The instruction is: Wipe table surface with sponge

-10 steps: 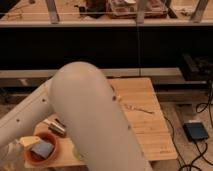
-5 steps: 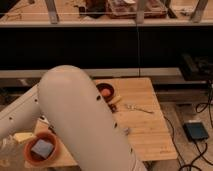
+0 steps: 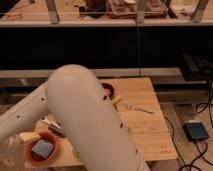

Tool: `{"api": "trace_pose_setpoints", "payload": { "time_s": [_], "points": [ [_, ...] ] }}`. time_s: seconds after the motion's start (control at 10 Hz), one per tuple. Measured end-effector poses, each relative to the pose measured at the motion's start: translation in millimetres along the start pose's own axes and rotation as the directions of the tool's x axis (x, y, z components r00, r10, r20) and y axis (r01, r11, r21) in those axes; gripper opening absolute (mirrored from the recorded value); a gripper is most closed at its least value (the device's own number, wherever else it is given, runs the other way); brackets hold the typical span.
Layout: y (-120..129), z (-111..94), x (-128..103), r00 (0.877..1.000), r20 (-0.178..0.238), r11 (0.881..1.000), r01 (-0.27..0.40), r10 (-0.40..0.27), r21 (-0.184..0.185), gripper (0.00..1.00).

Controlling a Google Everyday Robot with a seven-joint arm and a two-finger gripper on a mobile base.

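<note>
The pincer [image 3: 54, 128] sits low at the near left of the bench [image 3: 150, 131], just beside the far rim of a terracotta bowl [image 3: 31, 156]. It shows only in part past the forearm, so I cannot tell whether it is open or closed. A second ago it was in much the same spot, so the working end has barely travelled. Inside the bowl lies a grey-blue square pad, most likely the sponge [image 3: 41, 148], flat and unlifted as before. A pale yellowish finger of the pincer hangs just left of the bowl. What has changed is the big white arm [image 3: 90, 125]. Its bulk has swung leftward, uncovering a dark red bowl [image 3: 109, 92] at mid-bench and a yellow item [image 3: 116, 99] beside it. Farther right a thin utensil [image 3: 138, 108] lies on bare wood, and a dark box [image 3: 196, 131] sits on the floor. My judgement is that the arm was re-posing for a reach into the bowl. The sponge is not yet picked up and no wiping has begun.
</note>
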Motion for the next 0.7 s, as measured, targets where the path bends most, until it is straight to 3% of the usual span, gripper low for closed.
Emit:
{"api": "trace_pose_setpoints", "payload": {
  "time_s": [0.3,0.7],
  "points": [
    [22.3,15.6,-20.3,1.000,0.015,1.000,0.008,-0.008,0.029,0.80],
    [22.1,44.7,-10.1,0.999,0.029,0.996,0.015,-0.018,0.086,0.80]
  ]
}}
